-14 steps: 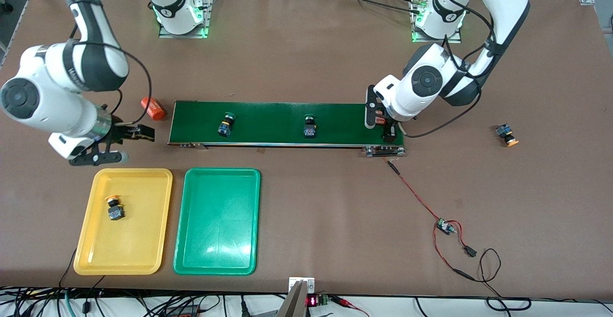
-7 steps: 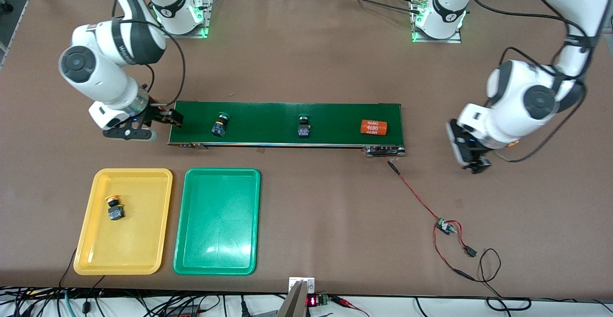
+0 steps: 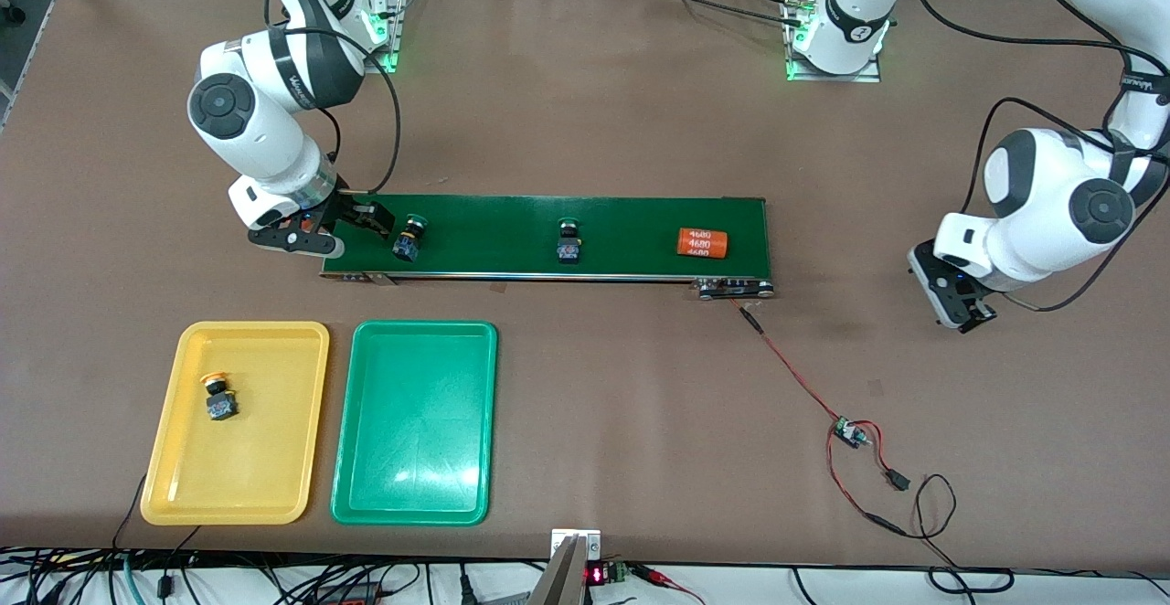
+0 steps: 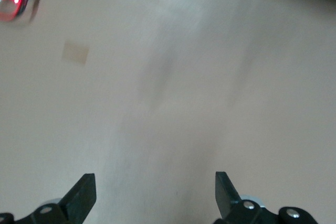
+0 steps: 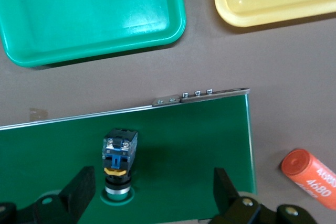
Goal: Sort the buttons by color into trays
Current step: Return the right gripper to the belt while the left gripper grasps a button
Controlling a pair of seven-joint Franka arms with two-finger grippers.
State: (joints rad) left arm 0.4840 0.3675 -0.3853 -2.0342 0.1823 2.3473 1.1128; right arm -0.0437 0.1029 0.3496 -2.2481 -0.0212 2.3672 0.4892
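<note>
With one yellow button (image 3: pixel 218 398) lying in the yellow tray (image 3: pixel 302 422) at lower left and the green tray (image 3: pixel 475 422) apparently bare, the right tool (image 3: pixel 352 230), wide open and empty, is hovering beside a green button (image 3: pixel 408 238) at the belt's (image 3: pixel 631 239) left end, another green button (image 3: pixel 569 241) is sitting mid-belt, and the left tool (image 3: pixel 964 313), open and empty, is hanging over bare bench (image 3: pixel 640 130) at right.

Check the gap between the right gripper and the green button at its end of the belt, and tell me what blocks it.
Nothing visible does. The right gripper hangs open over the conveyor belt's end, and the green button lies between its fingers in the right wrist view, with only bare belt around it.
</note>
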